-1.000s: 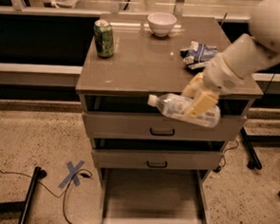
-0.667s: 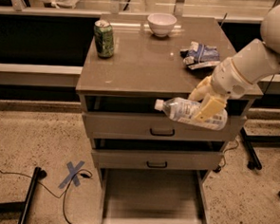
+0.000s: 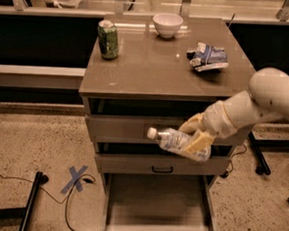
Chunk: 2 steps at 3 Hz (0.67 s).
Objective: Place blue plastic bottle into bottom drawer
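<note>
While the arm (image 3: 263, 102) stretched in from the right, the gripper (image 3: 196, 136) hung in front of the upper drawer fronts (image 3: 119, 128), its fingers clamped around the blue plastic bottle (image 3: 175, 140). That bottle lay nearly level between them, white cap pointing left, in the air above the pulled-out bottom drawer (image 3: 154, 204)
</note>
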### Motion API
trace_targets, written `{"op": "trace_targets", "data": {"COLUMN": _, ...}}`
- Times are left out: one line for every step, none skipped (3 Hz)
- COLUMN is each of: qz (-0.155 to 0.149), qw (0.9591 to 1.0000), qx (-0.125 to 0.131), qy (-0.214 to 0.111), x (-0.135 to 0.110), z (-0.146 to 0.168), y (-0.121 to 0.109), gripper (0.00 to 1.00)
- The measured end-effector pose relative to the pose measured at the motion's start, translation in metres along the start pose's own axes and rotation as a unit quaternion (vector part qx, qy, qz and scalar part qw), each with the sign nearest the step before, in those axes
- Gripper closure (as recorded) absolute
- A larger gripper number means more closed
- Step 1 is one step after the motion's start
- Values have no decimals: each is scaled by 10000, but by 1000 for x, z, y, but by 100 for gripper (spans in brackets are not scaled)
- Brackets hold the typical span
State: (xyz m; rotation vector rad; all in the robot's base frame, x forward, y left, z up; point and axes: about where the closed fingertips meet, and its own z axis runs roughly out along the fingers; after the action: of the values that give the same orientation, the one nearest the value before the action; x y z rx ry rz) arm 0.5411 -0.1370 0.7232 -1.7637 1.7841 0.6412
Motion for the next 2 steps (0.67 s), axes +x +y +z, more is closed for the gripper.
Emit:
{"op": "trace_targets", "data": {"qz": -140, "qw": 9986, "qx": 119, "qy": -505, "x": 46, "z": 67, "y": 30, "gripper": 100}}
{"op": "trace_targets", "data": {"qz": -202, "qw": 9975, "qx": 420, "qy": -528, "x": 52, "z": 77, "y": 18, "gripper": 100}}
